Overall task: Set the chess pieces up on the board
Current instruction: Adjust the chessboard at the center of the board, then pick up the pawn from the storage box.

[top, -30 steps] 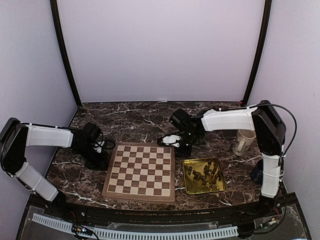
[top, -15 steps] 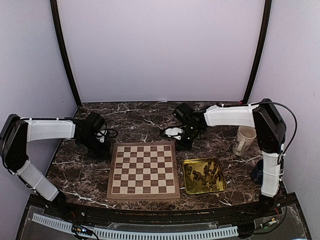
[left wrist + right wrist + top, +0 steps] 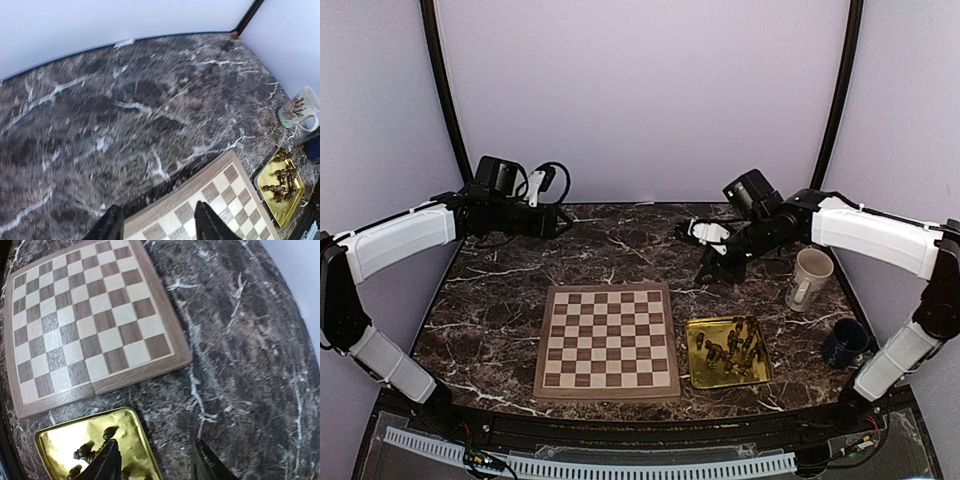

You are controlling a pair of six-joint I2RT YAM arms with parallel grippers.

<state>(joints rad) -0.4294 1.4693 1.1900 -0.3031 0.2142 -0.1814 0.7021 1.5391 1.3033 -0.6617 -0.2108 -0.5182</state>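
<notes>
The board (image 3: 608, 340) lies flat at the table's near middle, and every square is bare. The chess pieces (image 3: 730, 348) are heaped in a gold tray (image 3: 698, 372) to its right. My left gripper (image 3: 552, 222) hovers high over the far left of the table, open with nothing between its fingers; below it the left wrist view shows the board's far corner (image 3: 220, 200). My right gripper (image 3: 713, 268) hangs open and empty beyond the board's far right corner. The right wrist view shows the board (image 3: 90, 315), the tray (image 3: 127, 427) and some pieces (image 3: 86, 452).
A white mug (image 3: 808, 279) stands on the right side of the table, and a dark blue cup (image 3: 846, 342) sits nearer the right edge. Lilac walls close in the back and both sides. Dark marble surrounds the board.
Both grippers were shut low at the board's far corners and have since lifted away and opened. The board shifted slightly and squared up before they let go.
</notes>
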